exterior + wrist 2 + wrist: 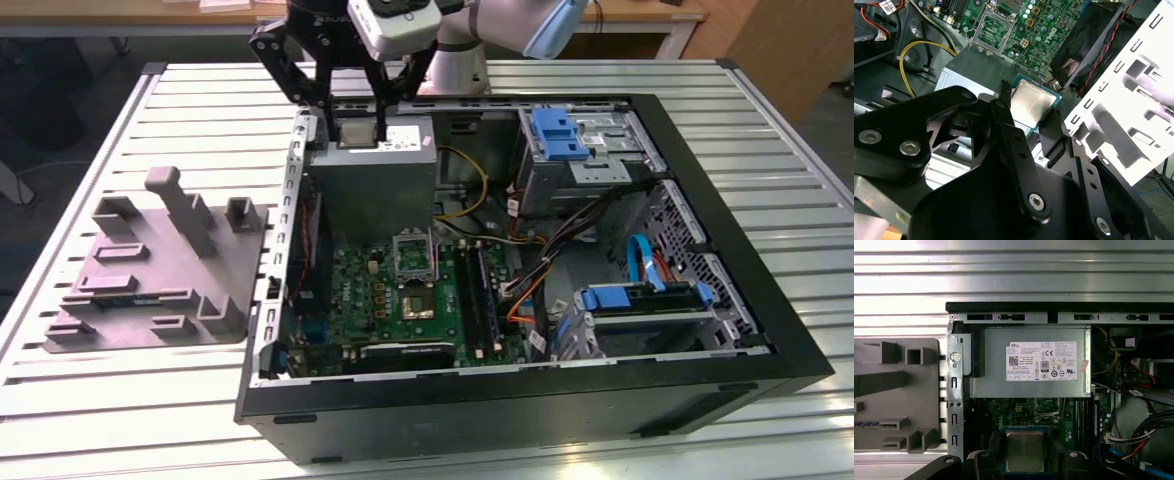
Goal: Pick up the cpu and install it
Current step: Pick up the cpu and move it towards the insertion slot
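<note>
While it is pinched by opposite edges between the two black fingers [1004,107] of the gripper [355,120], the cpu [358,133] hangs flat with its pale silver lid facing up and its green rim showing in the second wrist view [1030,102]. The fingers are closed just to the chip's width, one on either side of it, as the first wrist view also shows [1025,451]. In the exterior view the cpu sits above the far end of the grey power supply [380,175], at the rear of the open computer case [747,260]. In front of the power supply lies the green motherboard [400,290], whose cpu socket [991,30] is bare, its metal frame swung open behind it. A yellow cable [467,185] loops beside the power supply, and blue drive latches [554,135] stand toward the exterior view's right. Outside the case, on the exterior view's left, a grey moulded tray [147,265] rests on the slatted metal table [80,140].
</note>
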{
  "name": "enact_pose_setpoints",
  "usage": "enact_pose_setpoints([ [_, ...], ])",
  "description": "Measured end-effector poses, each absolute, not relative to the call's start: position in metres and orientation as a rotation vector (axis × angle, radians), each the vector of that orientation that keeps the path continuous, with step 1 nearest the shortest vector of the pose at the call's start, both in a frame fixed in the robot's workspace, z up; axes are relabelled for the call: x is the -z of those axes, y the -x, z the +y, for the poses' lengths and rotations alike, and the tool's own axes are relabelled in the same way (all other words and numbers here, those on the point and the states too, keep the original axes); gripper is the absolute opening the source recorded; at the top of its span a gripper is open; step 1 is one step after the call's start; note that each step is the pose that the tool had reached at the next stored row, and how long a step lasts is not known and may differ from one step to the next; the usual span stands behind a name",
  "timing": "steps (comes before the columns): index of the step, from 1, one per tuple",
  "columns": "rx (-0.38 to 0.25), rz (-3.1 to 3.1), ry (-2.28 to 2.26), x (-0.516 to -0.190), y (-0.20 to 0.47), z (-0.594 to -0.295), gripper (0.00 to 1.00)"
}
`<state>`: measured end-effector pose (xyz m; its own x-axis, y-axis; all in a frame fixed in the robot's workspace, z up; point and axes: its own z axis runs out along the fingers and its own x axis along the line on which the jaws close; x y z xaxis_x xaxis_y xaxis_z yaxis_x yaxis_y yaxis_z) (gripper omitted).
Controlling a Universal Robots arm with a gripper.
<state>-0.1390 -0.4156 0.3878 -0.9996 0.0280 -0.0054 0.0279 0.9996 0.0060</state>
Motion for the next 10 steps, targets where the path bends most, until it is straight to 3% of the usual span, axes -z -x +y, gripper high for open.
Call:
enact_pose_setpoints([
  [10,-0.009,3.136,-0.044,-0.3878,0.1298,-0.4156,0.47],
])
